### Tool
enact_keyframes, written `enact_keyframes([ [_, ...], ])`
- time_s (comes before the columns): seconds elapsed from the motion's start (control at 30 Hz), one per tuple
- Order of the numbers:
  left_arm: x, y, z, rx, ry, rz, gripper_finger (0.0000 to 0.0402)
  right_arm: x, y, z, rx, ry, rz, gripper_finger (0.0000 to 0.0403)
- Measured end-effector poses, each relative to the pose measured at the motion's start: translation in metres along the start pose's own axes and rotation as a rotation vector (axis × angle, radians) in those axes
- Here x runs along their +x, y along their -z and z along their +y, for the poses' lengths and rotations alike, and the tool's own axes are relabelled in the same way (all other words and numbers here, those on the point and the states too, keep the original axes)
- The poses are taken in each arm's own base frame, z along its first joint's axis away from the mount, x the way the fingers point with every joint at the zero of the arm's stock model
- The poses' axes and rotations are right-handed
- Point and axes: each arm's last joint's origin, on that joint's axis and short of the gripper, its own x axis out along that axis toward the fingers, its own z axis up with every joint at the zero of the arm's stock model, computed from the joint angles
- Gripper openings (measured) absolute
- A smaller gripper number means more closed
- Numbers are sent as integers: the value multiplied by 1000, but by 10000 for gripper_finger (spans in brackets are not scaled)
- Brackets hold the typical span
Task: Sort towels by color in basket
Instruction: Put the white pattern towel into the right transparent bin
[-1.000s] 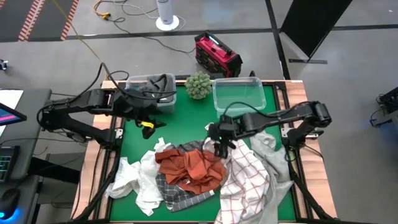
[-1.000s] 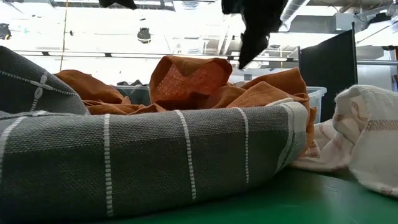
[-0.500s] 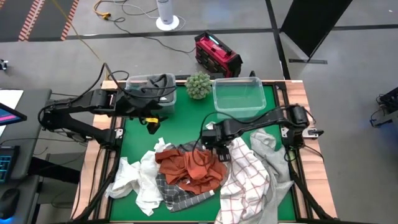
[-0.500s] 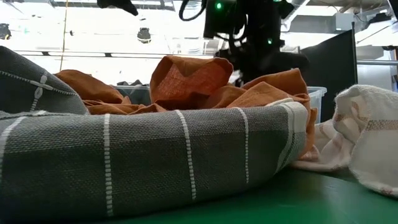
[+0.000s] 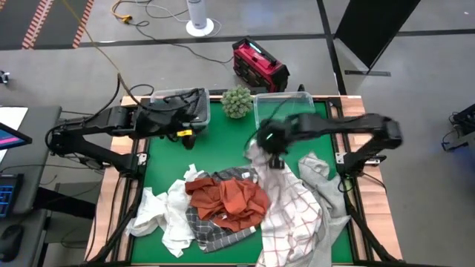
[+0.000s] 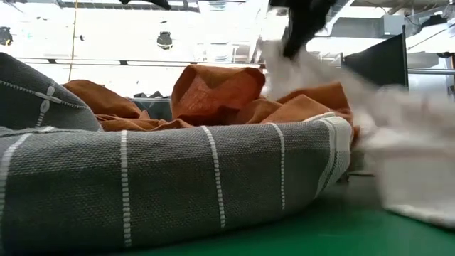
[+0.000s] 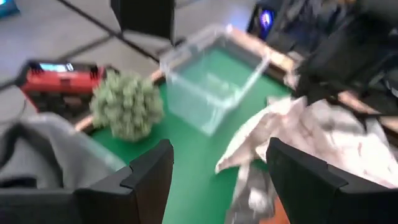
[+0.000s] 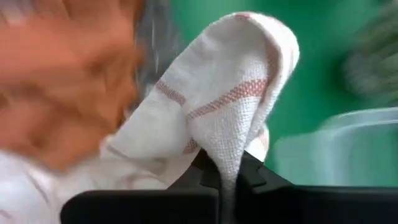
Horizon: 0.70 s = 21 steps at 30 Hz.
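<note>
I have the right gripper (image 5: 269, 150) just below centre of the high view, its jaws clamped on a fold of the white grid-lined towel (image 5: 293, 204). In the right wrist view that fold (image 8: 230, 106) rises from between the two dark fingers (image 8: 205, 168), pinched at its lower edge. The rest of the cloth trails down to the lower right of the table (image 5: 223, 141). The rust-orange towel (image 5: 230, 202) lies at lower centre, on the dark grey plaid towel (image 6: 163, 178). The left gripper (image 5: 185, 135) hovers at upper left beside the grey bin (image 5: 178, 104), jaws apart and holding nothing. The clear bin (image 5: 286, 115) sits at upper centre.
</note>
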Motion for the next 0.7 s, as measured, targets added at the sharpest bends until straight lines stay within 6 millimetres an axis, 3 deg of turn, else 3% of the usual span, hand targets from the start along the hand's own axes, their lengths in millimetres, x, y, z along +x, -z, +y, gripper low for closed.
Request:
enact_keyframes([
  [0.2,8,-12,-3,10,-16,-113,247,-116,10,-31,133,116,-547,26],
  [0.4,26,-15,-6,8,-41,-131,247,-223,36,-41,172,284,-1151,26],
  [0.53,39,-12,-9,13,-44,-101,247,-275,51,-39,153,398,-1510,26],
  [0.7,52,-9,-16,11,29,-61,247,-310,60,-38,111,514,-1819,26],
])
